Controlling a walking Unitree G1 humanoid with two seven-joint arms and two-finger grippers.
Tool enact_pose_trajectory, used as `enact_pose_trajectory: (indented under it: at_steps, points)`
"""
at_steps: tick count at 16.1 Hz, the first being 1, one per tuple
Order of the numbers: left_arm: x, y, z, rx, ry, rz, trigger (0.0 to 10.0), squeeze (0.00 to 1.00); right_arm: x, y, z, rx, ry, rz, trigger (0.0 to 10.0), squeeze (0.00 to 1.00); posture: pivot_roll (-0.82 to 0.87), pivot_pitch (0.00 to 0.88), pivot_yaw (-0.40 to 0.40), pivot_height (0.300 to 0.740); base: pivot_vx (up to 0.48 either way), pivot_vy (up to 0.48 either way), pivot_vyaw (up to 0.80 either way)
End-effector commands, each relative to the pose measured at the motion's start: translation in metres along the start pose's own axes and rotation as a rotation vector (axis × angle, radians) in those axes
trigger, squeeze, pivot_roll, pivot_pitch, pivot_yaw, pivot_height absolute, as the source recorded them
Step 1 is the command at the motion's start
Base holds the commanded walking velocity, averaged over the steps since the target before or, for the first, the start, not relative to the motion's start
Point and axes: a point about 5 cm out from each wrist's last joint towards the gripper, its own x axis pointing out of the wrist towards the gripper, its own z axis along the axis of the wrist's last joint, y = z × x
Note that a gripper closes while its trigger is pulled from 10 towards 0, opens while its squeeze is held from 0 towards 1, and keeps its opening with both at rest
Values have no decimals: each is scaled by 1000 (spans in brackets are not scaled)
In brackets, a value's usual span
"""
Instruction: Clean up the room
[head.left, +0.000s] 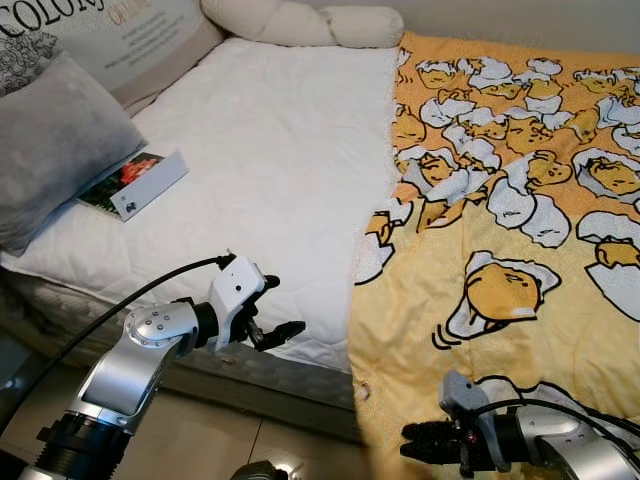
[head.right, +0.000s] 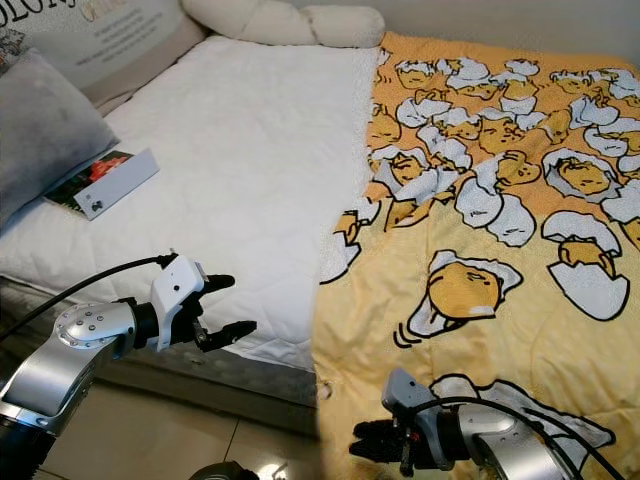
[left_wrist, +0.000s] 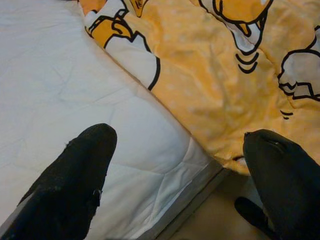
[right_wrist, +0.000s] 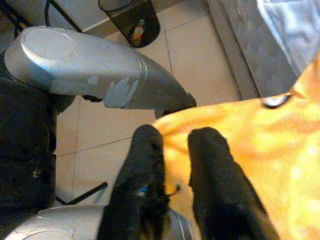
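Nearest, at about five o'clock in the head views, the right gripper (head.left: 412, 442) is pinching the lower corner of the yellow cartoon-egg blanket (head.left: 520, 250), its black fingers (right_wrist: 142, 185) nearly together on the hem where it hangs over the bed's edge above the tiled floor (right_wrist: 95, 135). At seven o'clock, the left gripper (head.left: 283, 308) is hovering just off the edge of the white quilted mattress (head.left: 270, 160) with its fingers spread wide and nothing between them. The blanket is covering only the bed's right half, from three o'clock up to one o'clock. Farther off at ten o'clock, a glossy booklet (head.left: 135, 184) is lying loose beside a grey pillow (head.left: 50, 150). At twelve o'clock, a cream bolster (head.left: 300, 22) is resting at the far end. The tidying is looking early: blanket spread over only half the bed, booklet not put away.
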Motion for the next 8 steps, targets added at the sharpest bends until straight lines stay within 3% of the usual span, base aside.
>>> enact_pose_trajectory:
  at_steps: [1, 3, 6, 7, 8]
  points:
    - [-1, 3, 2, 22, 6, 2, 10000, 349, -4, -3, 0, -3, -14, -19, 10000, 1000, 0, 0, 48, 740, 0, 0, 0]
    - [-1, 3, 2, 26, 5, 0, 10000, 353, 6, 2, 1, 3, -35, -10, 10000, 1000, 0, 0, 50, 740, 0, 0, 0]
    - [-1, 4, 2, 28, 4, 5, 10000, 349, 16, -7, 8, -2, -95, -117, 10000, 1000, 0, 0, 50, 740, 0, 0, 0]
    - [0, 4, 1, 23, 1, 23, 10000, 353, 19, -16, 12, -3, -134, -223, 10000, 1000, 0, 0, 50, 740, 0, 0, 0]
    - [3, 10, -1, -8, -12, 120, 10000, 349, 24, -38, 21, 76, -229, -487, 10000, 1000, 2, 0, 47, 740, 0, 0, 0]
